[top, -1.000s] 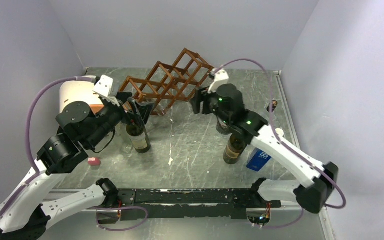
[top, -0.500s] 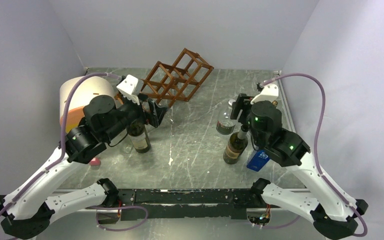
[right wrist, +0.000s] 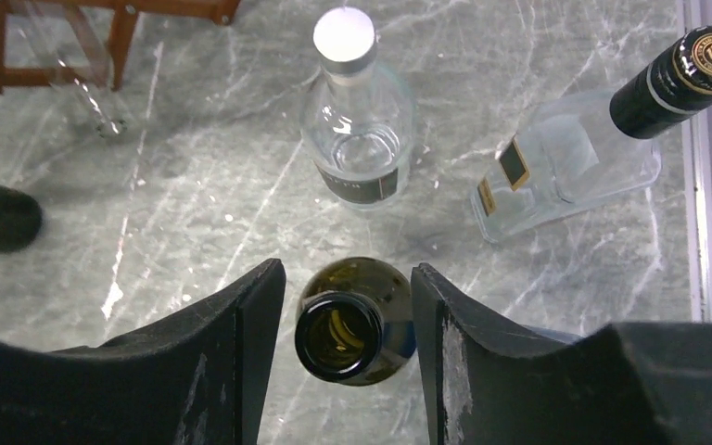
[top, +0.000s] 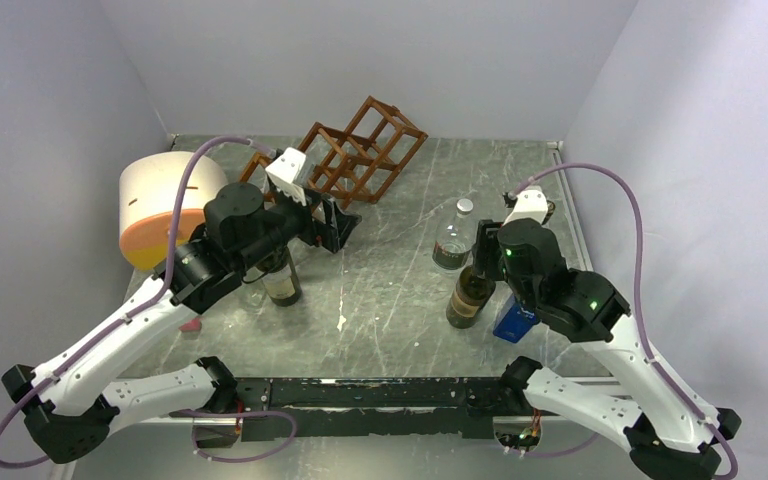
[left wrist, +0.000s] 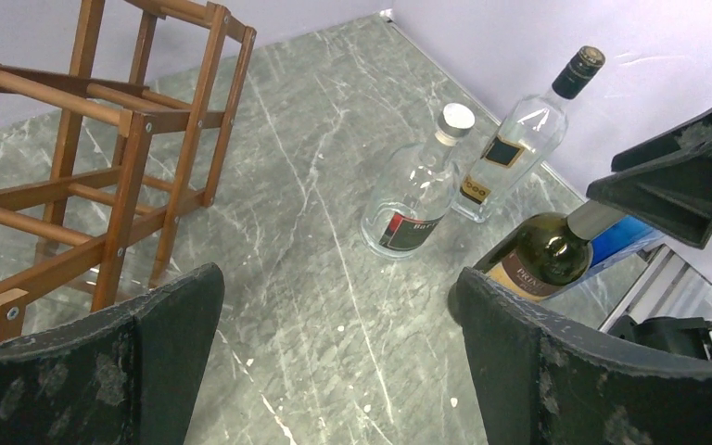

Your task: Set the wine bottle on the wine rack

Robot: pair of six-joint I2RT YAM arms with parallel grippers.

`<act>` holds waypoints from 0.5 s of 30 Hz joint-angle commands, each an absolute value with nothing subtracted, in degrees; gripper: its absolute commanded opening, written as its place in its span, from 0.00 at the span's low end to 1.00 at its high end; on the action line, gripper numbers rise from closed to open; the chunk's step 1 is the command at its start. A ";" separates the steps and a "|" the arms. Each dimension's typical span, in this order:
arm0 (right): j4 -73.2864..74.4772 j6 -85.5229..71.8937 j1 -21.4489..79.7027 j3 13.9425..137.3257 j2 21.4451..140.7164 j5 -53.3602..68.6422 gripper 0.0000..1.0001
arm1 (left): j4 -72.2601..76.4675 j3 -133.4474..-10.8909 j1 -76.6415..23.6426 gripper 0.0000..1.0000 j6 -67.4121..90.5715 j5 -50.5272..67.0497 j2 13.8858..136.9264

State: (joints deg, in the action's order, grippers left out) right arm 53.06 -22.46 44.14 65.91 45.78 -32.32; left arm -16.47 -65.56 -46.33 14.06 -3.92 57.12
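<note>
Nearest, at the front right of the grey marble table [top: 380, 290]: wine bottle [top: 470, 295], dark green, upright, mouth uncorked. Directly over it, right gripper [right wrist: 348, 273], partly open, one finger down each side of the neck (a sliver of clear space showing on both sides in the wrist view), clamped on nothing. Just right of the bottle, a blue box [top: 516, 320]. Across on the left, a second wine bottle [top: 280, 280] with a pale label, upright beneath the left arm. Farther back on the right, a clear round bottle [top: 452, 245] with a silver cap, and beside it a clear flat-sided bottle [right wrist: 565, 158] with a black capsule. Left gripper [top: 332, 222] spread wide, empty, hanging just in front of the wine rack [top: 360, 155]. At the far edge, that reddish-brown lattice, well apart from the green bottle.
</note>
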 commanded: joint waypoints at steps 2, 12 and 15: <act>57.12 -21.26 44.04 66.97 46.68 -30.55 0.44 | -12.10 -64.93 -46.32 0.99 15.83 -3.58 57.27; 54.67 -15.07 44.05 69.60 47.22 -24.77 0.00 | -7.71 -64.86 -46.38 0.99 12.35 -5.03 61.45; 52.48 -12.63 44.04 70.65 48.45 -21.97 0.00 | -5.06 -62.77 -46.33 0.99 10.91 -4.00 61.62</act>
State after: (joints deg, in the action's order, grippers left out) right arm 56.01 -16.91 44.14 67.42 47.66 -26.09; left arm -10.70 -64.84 -46.33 13.43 -4.62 61.71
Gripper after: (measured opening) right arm 0.361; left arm 0.994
